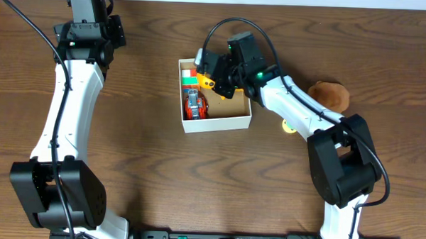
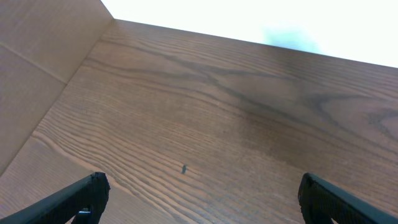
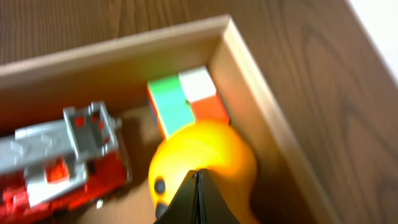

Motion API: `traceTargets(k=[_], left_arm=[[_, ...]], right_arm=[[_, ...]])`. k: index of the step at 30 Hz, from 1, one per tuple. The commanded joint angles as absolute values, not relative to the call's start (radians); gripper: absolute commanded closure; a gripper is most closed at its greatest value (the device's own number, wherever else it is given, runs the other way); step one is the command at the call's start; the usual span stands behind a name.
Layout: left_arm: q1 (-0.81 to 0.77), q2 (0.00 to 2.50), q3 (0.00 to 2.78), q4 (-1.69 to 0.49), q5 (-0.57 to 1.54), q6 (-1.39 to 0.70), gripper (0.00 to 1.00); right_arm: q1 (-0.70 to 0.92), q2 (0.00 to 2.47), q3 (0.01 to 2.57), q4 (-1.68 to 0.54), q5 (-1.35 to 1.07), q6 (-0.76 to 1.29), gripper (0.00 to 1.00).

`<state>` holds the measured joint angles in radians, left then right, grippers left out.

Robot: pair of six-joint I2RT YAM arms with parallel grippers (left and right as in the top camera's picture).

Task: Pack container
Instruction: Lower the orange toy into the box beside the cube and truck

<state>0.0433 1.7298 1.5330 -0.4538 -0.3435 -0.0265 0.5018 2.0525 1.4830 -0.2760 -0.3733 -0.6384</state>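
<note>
Right pincer (image 3: 196, 177), jaws shut, hovers over container (image 3: 268, 121), yellow toy (image 3: 214, 155) just under its tips. Pushing down cld squash toy or buckle wall. Left pincer (image 2: 202, 196) wide, empty.

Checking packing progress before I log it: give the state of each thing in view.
container: open, upright on table, partly packed.
fire truck: lying inside container.
colour cube: in container corner.
yellow toy: in container, beside cube.
brown plush: on table, outside container.
left gripper: open, empty, over table.
right gripper: shut, tips at yellow toy; grip unclear.
</note>
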Motion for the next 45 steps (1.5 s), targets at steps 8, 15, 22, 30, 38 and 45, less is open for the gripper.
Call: traceTargets(k=[8, 15, 22, 30, 38, 45], left_arm=[[0.044, 1.712, 1.551, -0.457, -0.352, -0.032, 0.02], [0.044, 1.712, 1.551, -0.457, -0.352, -0.032, 0.02], [0.044, 1.712, 1.551, -0.457, -0.352, -0.032, 0.02], [0.044, 1.712, 1.551, -0.457, -0.352, -0.032, 0.02], [0.044, 1.712, 1.551, -0.457, -0.352, -0.032, 0.02], [0.044, 1.712, 1.551, -0.457, -0.352, -0.032, 0.02]], right_arm=[[0.461, 2.062, 1.496, -0.325, -0.366, -0.626, 0.99], [0.484, 2.061, 1.502, -0.181, -0.379, -0.625, 0.99], [0.541, 2.061, 1.54, -0.199, -0.378, -0.614, 0.99], [0.554, 2.125, 1.539, -0.289, -0.367, -0.614, 0.99], [0.529, 2.153, 1.539, -0.294, -0.31, -0.614, 0.99], [0.488, 2.162, 1.539, -0.386, -0.31, -0.614, 0.99]])
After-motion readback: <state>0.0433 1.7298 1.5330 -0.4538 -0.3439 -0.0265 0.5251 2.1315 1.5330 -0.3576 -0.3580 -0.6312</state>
